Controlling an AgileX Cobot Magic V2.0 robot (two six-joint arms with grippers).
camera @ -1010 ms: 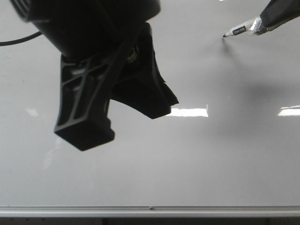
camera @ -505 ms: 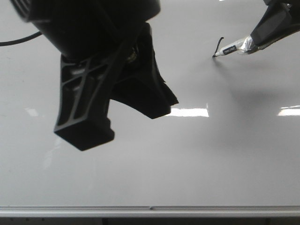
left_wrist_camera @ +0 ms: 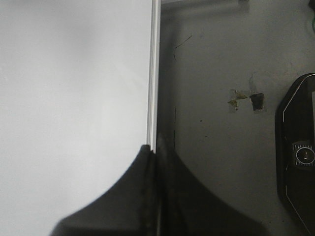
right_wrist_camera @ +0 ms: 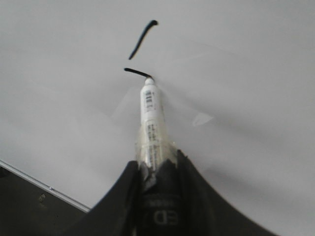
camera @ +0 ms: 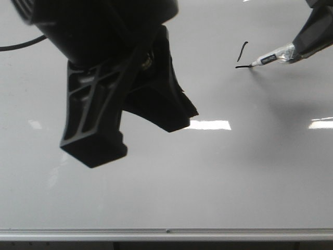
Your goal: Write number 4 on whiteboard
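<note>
Front view: the right gripper (camera: 302, 49) is clamped on a marker (camera: 270, 59), its long axis pointing toward eight o'clock, tip touching the whiteboard (camera: 208, 177) at the unfinished number 4 (camera: 241, 57), upper right. The left gripper (camera: 130, 130) hangs pressed closed, holding nothing.

Grey table (left_wrist_camera: 221, 162): whiteboard (left_wrist_camera: 74, 98) flat on it, tape scraps (left_wrist_camera: 246, 98).

number 4 (camera: 242, 54): you now have a short tick plus the start of a crossbar.
marker (camera: 268, 60): its tip now sits lower, moving rightward.
right gripper (camera: 314, 35): shifted down, right.
</note>
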